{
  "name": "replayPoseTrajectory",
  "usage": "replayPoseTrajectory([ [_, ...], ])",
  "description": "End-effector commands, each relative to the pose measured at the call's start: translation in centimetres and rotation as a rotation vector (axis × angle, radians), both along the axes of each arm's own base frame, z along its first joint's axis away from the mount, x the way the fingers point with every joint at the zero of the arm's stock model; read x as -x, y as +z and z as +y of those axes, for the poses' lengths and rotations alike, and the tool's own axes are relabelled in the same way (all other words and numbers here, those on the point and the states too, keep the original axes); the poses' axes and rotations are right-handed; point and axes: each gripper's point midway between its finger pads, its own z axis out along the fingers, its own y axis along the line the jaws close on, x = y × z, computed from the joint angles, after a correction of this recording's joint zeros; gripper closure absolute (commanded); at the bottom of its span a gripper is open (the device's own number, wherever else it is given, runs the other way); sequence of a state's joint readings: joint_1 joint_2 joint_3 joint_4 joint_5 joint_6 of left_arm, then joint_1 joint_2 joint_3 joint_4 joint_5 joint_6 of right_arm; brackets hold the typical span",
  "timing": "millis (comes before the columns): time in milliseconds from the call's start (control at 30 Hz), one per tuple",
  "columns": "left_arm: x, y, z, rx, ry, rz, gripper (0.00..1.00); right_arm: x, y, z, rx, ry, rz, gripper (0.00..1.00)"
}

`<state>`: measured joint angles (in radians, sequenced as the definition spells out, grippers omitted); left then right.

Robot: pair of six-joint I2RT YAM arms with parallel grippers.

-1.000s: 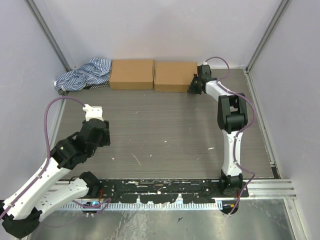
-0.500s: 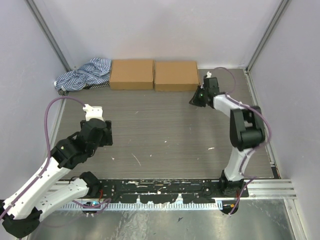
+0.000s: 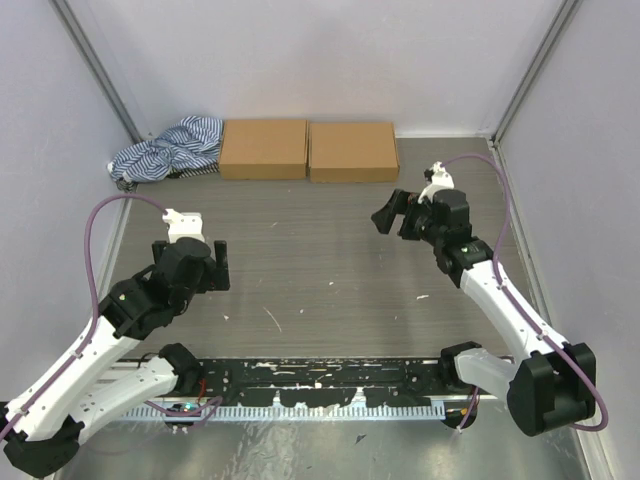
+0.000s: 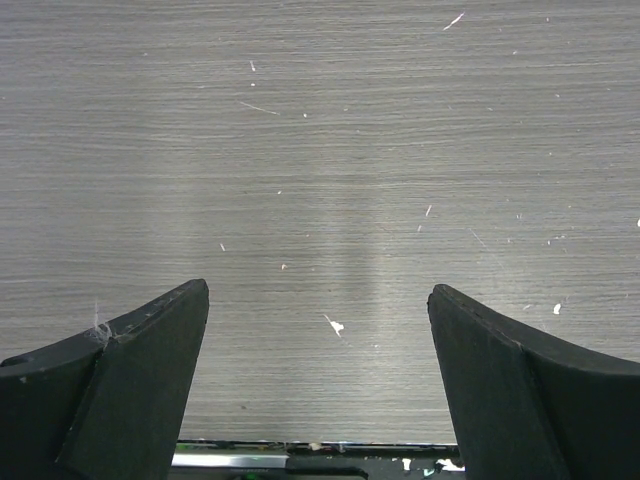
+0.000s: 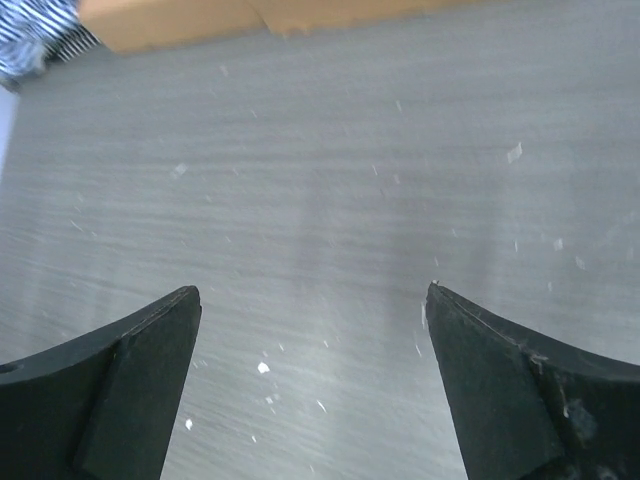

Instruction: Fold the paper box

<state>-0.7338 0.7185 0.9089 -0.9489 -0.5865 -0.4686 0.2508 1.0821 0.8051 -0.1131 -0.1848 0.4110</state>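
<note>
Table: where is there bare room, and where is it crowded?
Free: the table middle, between the left gripper and right gripper. Crowded: the far edge, lined by cloth, left box and right box.

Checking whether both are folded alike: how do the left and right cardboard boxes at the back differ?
The left box has the striped cloth against its outer side; the right box has no neighbour there. The left box shows a taller front face than the right box, so it seems thicker. Both are brown, closed, flat, side by side.
</note>
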Motion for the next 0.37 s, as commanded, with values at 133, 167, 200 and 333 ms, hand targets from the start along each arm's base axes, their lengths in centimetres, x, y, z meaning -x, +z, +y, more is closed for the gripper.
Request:
replayPoseTrajectory([
  [133,0.3,-0.2,0.9,-0.015,0.029,-0.004,0.02,1.8,-2.8,-0.7,0.051,0.020,0.034,0.00],
  [167,0.3,-0.2,0.9,-0.014,0.031,-0.005,0.02,1.8,-2.7,-0.8,0.057,0.016,0.025,0.00],
  [200,0.3,-0.2,1.0,-0.014,0.032,-0.007,0.02,1.8,-2.7,-1.0,0.064,0.011,0.020,0.00],
  [333,0.4,-0.1,1.1,-0.010,0.034,-0.011,0.02,2.0,-3.1,-1.6,0.090,-0.013,0.038,0.00],
])
